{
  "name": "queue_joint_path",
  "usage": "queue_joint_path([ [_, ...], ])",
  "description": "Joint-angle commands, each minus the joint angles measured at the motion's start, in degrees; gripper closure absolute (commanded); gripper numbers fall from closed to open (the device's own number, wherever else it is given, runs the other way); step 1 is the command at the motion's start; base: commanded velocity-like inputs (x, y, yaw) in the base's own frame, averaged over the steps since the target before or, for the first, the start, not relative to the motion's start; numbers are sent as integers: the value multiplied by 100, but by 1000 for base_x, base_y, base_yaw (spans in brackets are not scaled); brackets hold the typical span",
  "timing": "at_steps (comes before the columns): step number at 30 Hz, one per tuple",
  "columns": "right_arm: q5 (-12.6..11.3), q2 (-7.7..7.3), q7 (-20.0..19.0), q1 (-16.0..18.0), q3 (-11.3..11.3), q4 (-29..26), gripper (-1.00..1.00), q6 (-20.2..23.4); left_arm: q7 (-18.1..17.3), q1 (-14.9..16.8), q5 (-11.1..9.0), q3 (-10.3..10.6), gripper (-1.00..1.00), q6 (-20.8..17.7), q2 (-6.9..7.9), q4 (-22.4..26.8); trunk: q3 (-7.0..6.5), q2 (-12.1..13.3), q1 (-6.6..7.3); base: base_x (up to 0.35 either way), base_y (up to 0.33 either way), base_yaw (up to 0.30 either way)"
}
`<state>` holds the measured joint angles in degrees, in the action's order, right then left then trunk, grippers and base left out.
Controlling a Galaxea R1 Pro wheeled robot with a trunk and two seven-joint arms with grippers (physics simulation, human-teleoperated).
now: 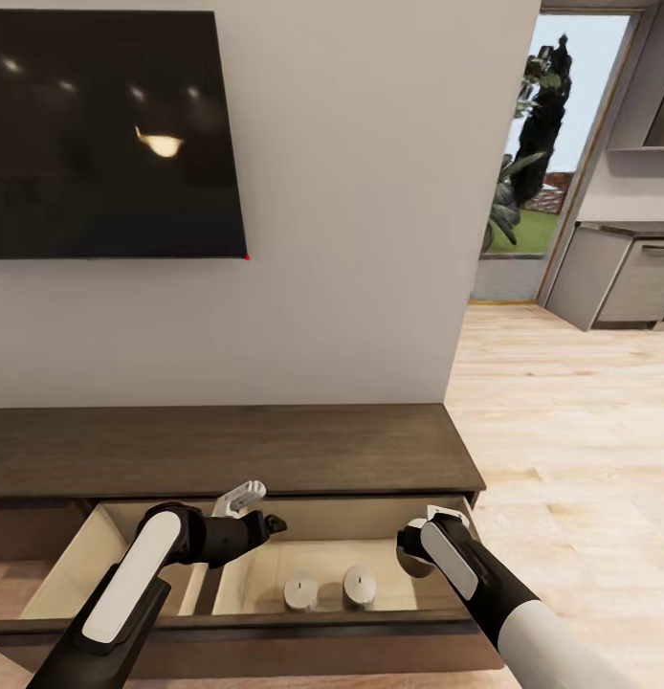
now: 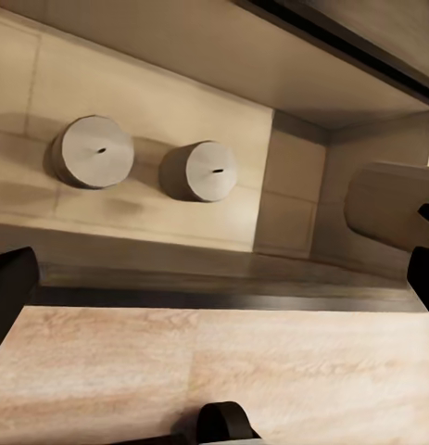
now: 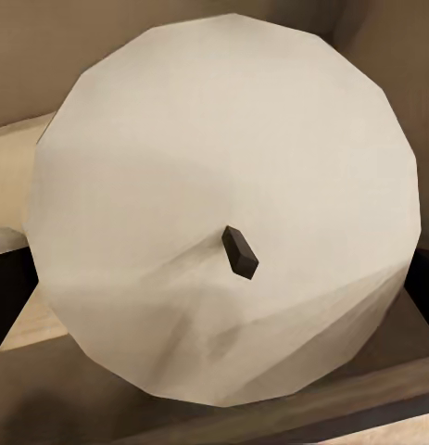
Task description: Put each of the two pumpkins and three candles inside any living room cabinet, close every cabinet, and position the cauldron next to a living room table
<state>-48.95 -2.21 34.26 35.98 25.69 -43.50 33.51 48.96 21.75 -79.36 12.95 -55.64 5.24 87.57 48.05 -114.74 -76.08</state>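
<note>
Gripping candle (image 3: pixel 223 204), right claw (image 1: pixel 420 545) over open cabinet (image 1: pixel 227 450) drawer; left claw (image 1: pixel 238 505) open; 2 candles (image 1: pixel 330 588) inside.

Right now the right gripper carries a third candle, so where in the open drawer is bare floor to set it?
Bare floor lies right of the two candles, toward the drawer end wall. Left of them, the left gripper crowds it.

right end effector (image 1: pixel 423 547) fingers hidden behind wrist, television (image 1: pixel 112 134) cropped

two candles (image 1: pixel 329 588) in open cabinet (image 1: pixel 227 450) drawer
</note>
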Motion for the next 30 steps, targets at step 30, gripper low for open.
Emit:
queue_joint_path([
  [30, -76, 1, 63, 6, 31, 8, 100, 306, 52, 5, -53, 15, -100, -8, 4, 23, 329, -725, -395, 30, 0, 0],
])
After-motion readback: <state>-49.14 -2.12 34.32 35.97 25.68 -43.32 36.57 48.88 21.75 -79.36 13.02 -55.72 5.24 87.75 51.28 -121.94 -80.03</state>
